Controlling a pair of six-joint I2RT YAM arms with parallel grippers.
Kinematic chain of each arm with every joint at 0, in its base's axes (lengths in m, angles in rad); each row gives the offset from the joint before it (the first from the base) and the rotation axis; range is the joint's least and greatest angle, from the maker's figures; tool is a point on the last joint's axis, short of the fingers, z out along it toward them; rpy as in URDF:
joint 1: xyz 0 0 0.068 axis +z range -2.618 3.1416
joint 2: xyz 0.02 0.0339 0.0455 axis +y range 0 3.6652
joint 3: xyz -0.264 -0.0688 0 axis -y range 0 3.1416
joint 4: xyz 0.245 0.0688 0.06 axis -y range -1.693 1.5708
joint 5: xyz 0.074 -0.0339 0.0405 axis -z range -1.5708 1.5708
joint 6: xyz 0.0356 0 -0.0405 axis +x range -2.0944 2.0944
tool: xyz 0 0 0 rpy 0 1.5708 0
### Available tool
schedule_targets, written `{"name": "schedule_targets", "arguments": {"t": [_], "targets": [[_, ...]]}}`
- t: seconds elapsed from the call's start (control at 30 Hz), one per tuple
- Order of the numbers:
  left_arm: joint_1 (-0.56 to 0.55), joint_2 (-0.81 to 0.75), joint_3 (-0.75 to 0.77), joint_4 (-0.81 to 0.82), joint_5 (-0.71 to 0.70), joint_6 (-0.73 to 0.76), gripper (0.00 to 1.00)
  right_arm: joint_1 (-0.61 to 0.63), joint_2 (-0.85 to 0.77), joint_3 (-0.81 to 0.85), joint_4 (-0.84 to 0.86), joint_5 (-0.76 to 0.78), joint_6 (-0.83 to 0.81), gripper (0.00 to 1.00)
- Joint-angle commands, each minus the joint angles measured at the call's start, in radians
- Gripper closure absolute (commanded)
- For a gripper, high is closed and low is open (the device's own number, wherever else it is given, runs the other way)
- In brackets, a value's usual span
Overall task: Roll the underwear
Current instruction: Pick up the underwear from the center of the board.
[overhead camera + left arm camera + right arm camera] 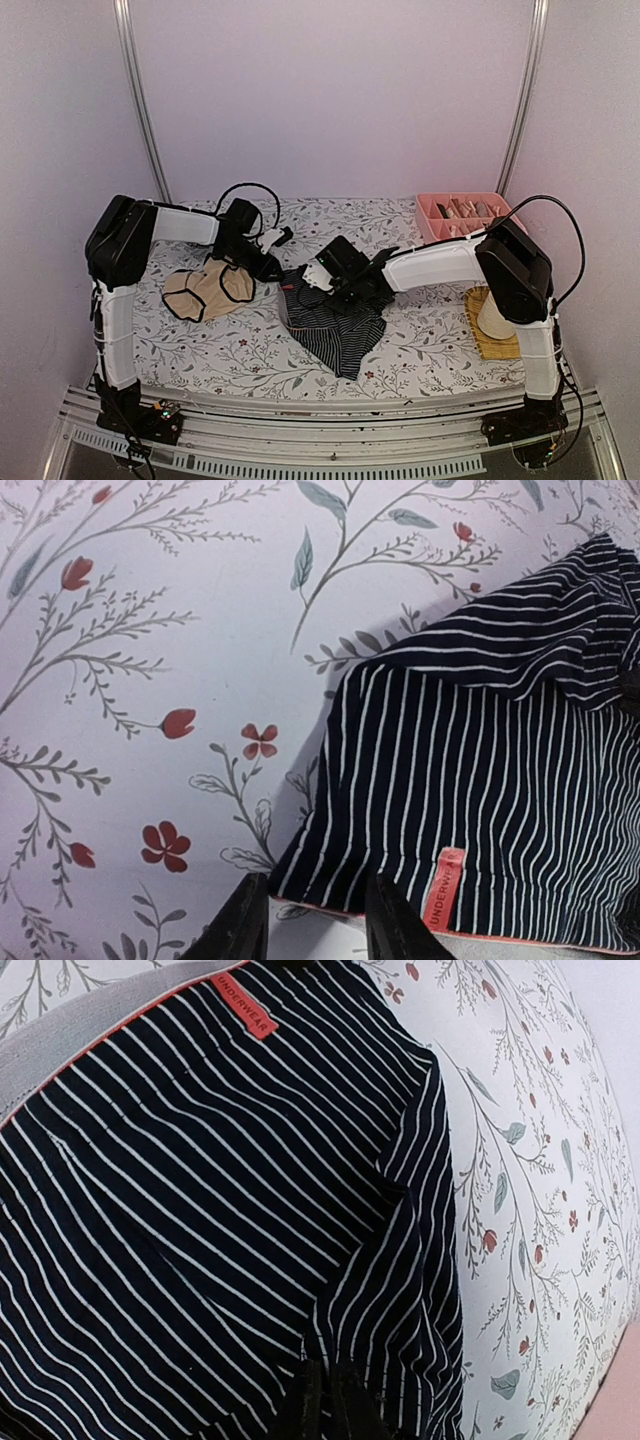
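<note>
Floral tablecloth [230,350], pale walls [330,100]; left gripper [315,888] spread astride navy underwear [480,780] hem, right gripper [322,1378] pinching it

A lab test booth (plain white walls [330,100], aluminium frame [142,100])

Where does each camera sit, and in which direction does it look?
Top external: above and behind the arm bases, looking down at the table; left arm, right arm, beige underwear and striped underwear show.
Left wrist: on the left arm, looking down at the striped underwear's corner; left gripper at the bottom.
Right wrist: on the right arm, looking down at the same cloth; right gripper pinching it.
Shared: both wrist views show its red label.
</note>
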Motion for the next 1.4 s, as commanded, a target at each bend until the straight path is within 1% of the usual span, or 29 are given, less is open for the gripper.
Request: {"name": "schedule_targets", "arguments": {"t": [0.0, 0.07, 0.2, 0.23, 0.47, 0.63, 0.77, 0.9, 0.93, 1.13, 1.37], "targets": [[0.011, 0.036, 0.025, -0.036, 0.04, 0.013, 0.69, -0.005, 0.004, 0.033, 0.011, 0.0, -0.015, 0.96], [0.01, 0.039, 0.028, -0.037, 0.041, 0.014, 0.77, -0.005, 0.001, 0.035, 0.009, 0.003, -0.017, 0.97], [0.011, 0.042, 0.029, -0.039, 0.037, 0.015, 0.98, -0.005, -0.013, 0.036, 0.009, 0.023, -0.022, 0.98], [0.011, 0.041, 0.029, -0.039, 0.033, 0.014, 1.0, -0.005, -0.019, 0.036, 0.009, 0.025, -0.023, 0.98], [0.009, -0.014, 0.028, -0.016, 0.008, 0.011, 1.0, -0.009, -0.088, 0.019, 0.041, 0.079, -0.018, 0.98], [0.008, -0.098, 0.013, 0.037, -0.03, 0.032, 1.0, -0.025, -0.16, -0.04, 0.127, 0.142, -0.003, 0.98], [0.004, -0.142, 0.01, 0.052, -0.055, 0.08, 1.0, -0.043, -0.218, -0.086, 0.196, 0.185, 0.006, 0.98], [0.003, -0.172, -0.01, 0.08, -0.072, 0.136, 1.0, -0.07, -0.264, -0.112, 0.227, 0.192, 0.019, 0.98], [0.002, -0.212, -0.018, 0.088, -0.075, 0.149, 1.0, -0.078, -0.274, -0.117, 0.233, 0.187, 0.023, 0.98], [-0.002, -0.328, -0.088, 0.182, -0.079, 0.242, 1.0, -0.097, -0.339, -0.158, 0.293, 0.169, 0.023, 0.98], [-0.027, -0.43, -0.101, 0.201, -0.101, 0.338, 1.0, -0.108, -0.471, -0.211, 0.374, 0.161, 0.012, 0.98]]}}
